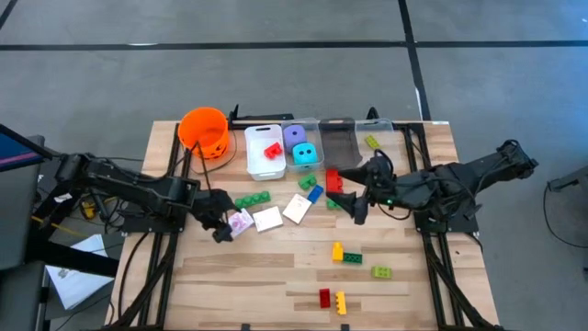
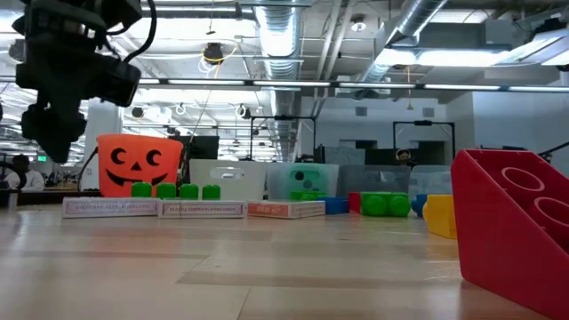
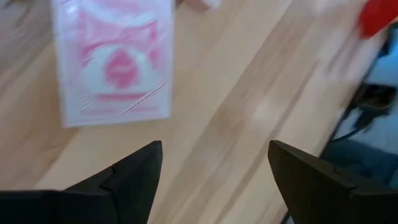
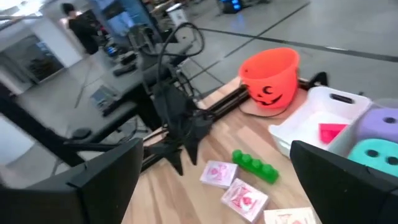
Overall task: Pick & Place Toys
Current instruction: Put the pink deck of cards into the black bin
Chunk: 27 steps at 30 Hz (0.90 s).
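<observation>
Glossy red-and-white card [image 3: 112,62] lies flat on grained wooden table [image 3: 249,106].

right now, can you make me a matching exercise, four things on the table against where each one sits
Things:
1. purple die
2. red brick
3. bucket
4. left hand

Places:
A. in the white bin
B. over the pink card
C. back left of the table, beside the white bin
D. in a clear bin, behind the teal die

Pairs: 1-D, 2-A, 3-C, 4-B
</observation>
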Each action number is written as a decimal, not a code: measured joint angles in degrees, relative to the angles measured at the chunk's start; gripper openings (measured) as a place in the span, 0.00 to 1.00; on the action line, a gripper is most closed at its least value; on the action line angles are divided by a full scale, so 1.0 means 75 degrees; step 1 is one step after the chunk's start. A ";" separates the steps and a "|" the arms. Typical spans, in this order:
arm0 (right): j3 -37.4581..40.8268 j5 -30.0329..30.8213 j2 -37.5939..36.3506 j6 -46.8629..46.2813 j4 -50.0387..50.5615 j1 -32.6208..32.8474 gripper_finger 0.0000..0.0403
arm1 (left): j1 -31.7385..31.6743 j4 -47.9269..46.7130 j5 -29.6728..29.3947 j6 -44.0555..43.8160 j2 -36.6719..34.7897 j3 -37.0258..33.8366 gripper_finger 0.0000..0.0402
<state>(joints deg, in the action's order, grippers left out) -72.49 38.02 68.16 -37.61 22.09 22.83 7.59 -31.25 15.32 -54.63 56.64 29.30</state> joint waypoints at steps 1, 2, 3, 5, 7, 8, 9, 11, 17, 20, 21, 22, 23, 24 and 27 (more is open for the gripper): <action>0.0000 -0.0084 -0.0006 0.0050 -0.0002 0.0003 0.99 | 0.0046 0.0112 -0.0057 -0.0055 0.0000 -0.0009 0.71; 0.0000 -0.0101 -0.0004 0.0086 0.0022 0.0003 0.99 | 0.0091 0.0132 -0.0123 -0.0085 0.0000 -0.0009 0.71; 0.0000 -0.0127 0.0002 0.0100 0.0064 0.0003 0.99 | 0.0133 0.0121 -0.0187 -0.0131 0.0000 -0.0012 0.71; 0.0000 -0.0284 0.0003 0.0101 0.0119 0.0003 0.99 | 0.0207 0.0071 -0.0217 -0.0204 0.0029 -0.0014 0.71; 0.0000 -0.0499 0.0003 0.0102 0.0197 0.0003 0.99 | 0.0275 0.0025 -0.0218 -0.0360 0.0058 -0.0017 0.71; 0.0000 -0.0562 0.0003 0.0101 0.0263 0.0003 0.99 | 0.0307 0.0020 -0.0214 -0.0457 0.0069 -0.0017 0.71; 0.0000 -0.0644 0.0003 0.0099 0.0324 0.0003 0.99 | 0.0336 0.0035 -0.0211 -0.0565 0.0106 -0.0017 0.71; 0.0000 -0.0694 0.0003 0.0100 0.0425 0.0003 0.99 | 0.0381 0.0011 -0.0209 -0.0632 0.0204 -0.0021 0.71; 0.0000 -0.0705 0.0003 0.0100 0.0682 -0.0003 0.99 | 0.0635 0.0233 -0.0233 -0.0598 0.0506 -0.0023 0.71; 0.0000 -0.0703 0.0003 0.0097 0.0679 -0.0035 0.99 | 0.0935 0.1166 -0.0567 -0.0799 0.0497 -0.0023 0.71; 0.0000 -0.0704 0.0003 0.0097 0.0671 -0.0063 0.99 | 0.1065 0.1551 -0.0835 -0.0853 0.0447 -0.0023 0.71; 0.0000 -0.0705 0.0003 0.0087 0.0666 -0.0091 0.99 | 0.1214 0.1863 -0.1182 -0.0918 0.0359 -0.0023 0.71; 0.0000 -0.0710 0.0003 0.0075 0.0652 -0.0121 0.99 | 0.1372 0.2195 -0.1636 -0.0931 0.0287 -0.0023 0.71; 0.0000 -0.0710 0.0003 0.0075 0.0625 -0.0152 0.99 | 0.1539 0.2461 -0.2137 -0.0951 0.0218 -0.0020 0.71; 0.0000 -0.0711 0.0003 0.0075 0.0501 -0.0293 0.99 | 0.2183 0.2590 -0.3849 -0.0957 -0.0174 -0.0020 0.71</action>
<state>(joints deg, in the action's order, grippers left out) -72.49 32.69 68.18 -37.05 25.84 20.64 23.96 -11.83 -13.55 -61.81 55.33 29.15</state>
